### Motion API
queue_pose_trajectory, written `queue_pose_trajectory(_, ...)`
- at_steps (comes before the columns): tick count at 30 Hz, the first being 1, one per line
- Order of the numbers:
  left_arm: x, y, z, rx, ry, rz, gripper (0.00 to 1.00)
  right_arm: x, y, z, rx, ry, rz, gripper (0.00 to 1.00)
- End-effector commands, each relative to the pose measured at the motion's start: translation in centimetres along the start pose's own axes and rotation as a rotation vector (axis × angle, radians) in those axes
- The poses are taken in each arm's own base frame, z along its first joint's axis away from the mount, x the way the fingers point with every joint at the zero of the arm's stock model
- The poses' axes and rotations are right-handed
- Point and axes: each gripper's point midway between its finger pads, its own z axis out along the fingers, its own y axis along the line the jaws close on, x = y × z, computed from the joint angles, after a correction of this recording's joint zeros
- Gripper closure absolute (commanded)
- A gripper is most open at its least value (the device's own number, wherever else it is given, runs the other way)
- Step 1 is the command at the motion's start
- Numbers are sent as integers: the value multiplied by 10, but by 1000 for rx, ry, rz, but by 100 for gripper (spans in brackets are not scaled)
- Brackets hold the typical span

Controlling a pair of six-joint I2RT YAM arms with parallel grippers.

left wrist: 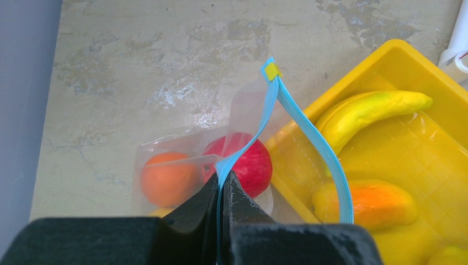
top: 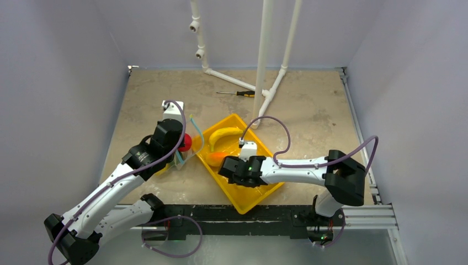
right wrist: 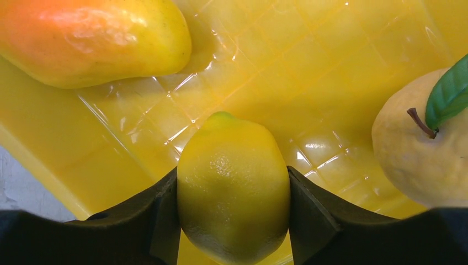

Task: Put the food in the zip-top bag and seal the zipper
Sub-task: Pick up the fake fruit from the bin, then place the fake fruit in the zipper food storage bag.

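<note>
My left gripper [left wrist: 223, 185] is shut on the teal-blue zipper [left wrist: 314, 141] and holds the clear zip-top bag [left wrist: 243, 110] open beside the tray's left edge. The bag holds a red apple [left wrist: 251, 165], an orange [left wrist: 165, 179] and a bit of a yellow fruit [left wrist: 160, 211]. My right gripper [right wrist: 233, 190] is shut on a yellow lemon [right wrist: 233, 193] over the yellow tray [right wrist: 331, 66]. A mango [right wrist: 94, 38] and a pale leafed fruit [right wrist: 419, 149] lie in the tray. In the top view the banana [top: 223, 134] lies in the tray [top: 243, 201], my right gripper [top: 229, 165] beside it.
A black-and-yellow screwdriver [top: 238, 93] lies at the back near the white pipe frame [top: 265, 66]. Grey walls close in the left, right and back sides. The banana [left wrist: 364, 113] and mango [left wrist: 370, 201] lie close to the bag's mouth.
</note>
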Motion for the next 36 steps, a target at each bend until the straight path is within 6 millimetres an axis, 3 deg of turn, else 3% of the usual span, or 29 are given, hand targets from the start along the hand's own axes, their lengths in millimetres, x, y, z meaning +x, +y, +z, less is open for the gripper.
queue_pose_trajectory(1,-6,-3,-1,15,-26,-17,100,-20,5,-13,-2,-64,29,66)
queue_pose_trajectory(3,-6,-3,-1,15,-26,-17,100,-24,8,-16,-11,-74,33,71)
queue_pose_trajectory(12,-5,-4,0,16,-24,-17,100,-56,35,-43,-89,-135,63,73)
queue_pose_trajectory(23,-6,-4,-1,16,-25,-19,100,-116,84,-85,-203,-283,70,73)
queue_pose_trajectory(36,-9,-2,-2,15,-37,-26,100,-174,142,-107,-384,-402,36,73)
